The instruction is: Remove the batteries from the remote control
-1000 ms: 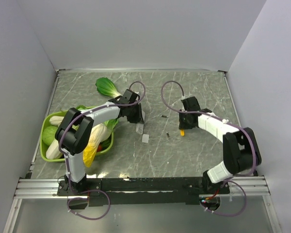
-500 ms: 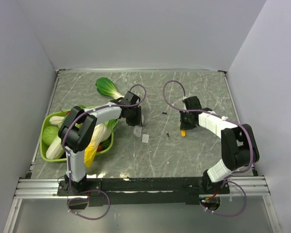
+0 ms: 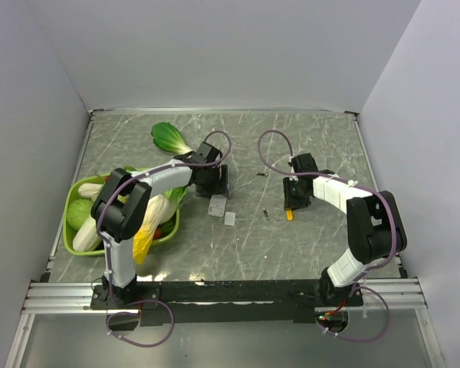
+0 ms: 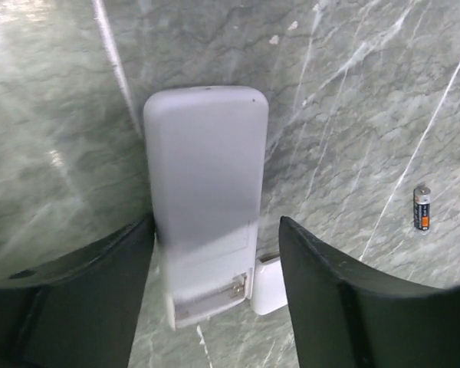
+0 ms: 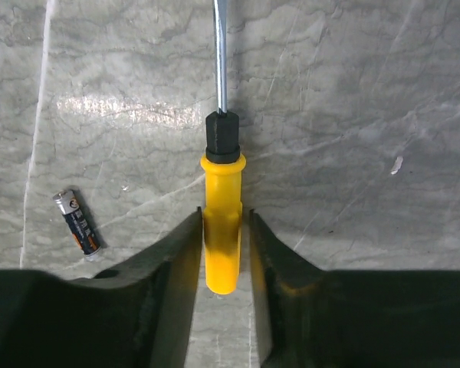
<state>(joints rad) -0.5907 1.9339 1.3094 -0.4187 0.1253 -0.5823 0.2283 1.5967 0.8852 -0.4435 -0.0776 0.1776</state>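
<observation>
Remote control (image 4: 205,192) lies back-up on the table (image 3: 291,253), let go a moment ago: the left claw (image 4: 215,230) was pinching it tilted and now stands spread, a finger on either side, the right one plainly clear of it. Its battery bay (image 4: 207,295) at the near end gapes with nothing in it, and the grey cover (image 4: 268,285) rests just beside that end. Both batteries (image 3: 266,214) lie loose to the remote's right, so I judge the unloading done and the arms only letting go. Further right of the remote, the right claw (image 5: 226,226) has eased around the yellow screwdriver (image 5: 221,245); whether it pinches the handle I cannot tell. Only the left wrist view shows the empty bay; only the top view catches the second battery (image 3: 260,178), right of the remote and further back
</observation>
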